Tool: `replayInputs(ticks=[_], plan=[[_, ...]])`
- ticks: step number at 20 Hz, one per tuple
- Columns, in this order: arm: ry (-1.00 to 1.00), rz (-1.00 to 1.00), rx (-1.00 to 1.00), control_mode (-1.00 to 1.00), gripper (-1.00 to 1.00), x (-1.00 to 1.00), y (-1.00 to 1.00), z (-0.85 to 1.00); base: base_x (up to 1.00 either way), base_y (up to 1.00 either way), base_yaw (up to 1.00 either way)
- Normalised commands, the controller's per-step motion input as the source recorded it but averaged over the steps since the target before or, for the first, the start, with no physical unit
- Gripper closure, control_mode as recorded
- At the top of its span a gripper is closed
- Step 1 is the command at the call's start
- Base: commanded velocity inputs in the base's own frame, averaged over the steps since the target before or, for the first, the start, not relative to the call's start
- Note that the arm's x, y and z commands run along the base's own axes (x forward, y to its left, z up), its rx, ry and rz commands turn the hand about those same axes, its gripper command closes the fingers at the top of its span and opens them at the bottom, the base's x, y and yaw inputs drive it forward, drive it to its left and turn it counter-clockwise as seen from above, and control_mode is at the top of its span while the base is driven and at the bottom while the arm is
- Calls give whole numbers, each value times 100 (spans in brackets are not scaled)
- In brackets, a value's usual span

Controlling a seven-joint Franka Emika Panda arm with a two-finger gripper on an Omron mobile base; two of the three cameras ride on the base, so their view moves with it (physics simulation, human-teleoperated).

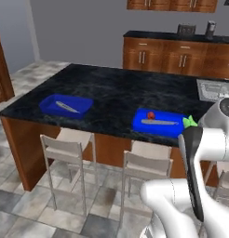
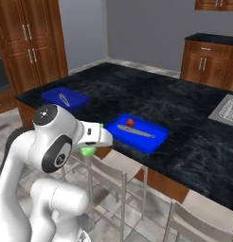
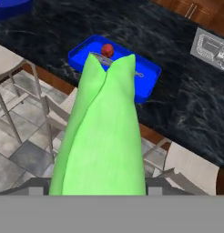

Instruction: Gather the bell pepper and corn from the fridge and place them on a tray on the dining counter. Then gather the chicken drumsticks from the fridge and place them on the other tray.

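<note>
The jaws are clamped on the long green-husked corn [image 3: 102, 136], carried just short of the black marbled dining counter [image 1: 111, 88]. The small red bell pepper [image 1: 151, 115] already sits in the nearer blue tray [image 1: 174, 129]; the farther blue tray [image 1: 51, 106] awaits drumsticks.

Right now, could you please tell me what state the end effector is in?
End effector: closed on the corn, carried near the tray.
</note>
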Motion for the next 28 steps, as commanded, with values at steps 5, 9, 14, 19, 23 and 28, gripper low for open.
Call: replayInputs(ticks=[5,9,14,19,23,28], plan=[[0,0,0,100,100,0,0,0,6,-19,-16],[0,0,0,100,100,0,0,0,49,0,-4],[0,0,0,100,100,0,0,0,55,-1,0],[0,0,0,100,100,0,0,0,74,-2,0],[0,0,0,100,100,0,0,0,79,0,0],[0,0,0,100,100,0,0,0,19,0,0]])
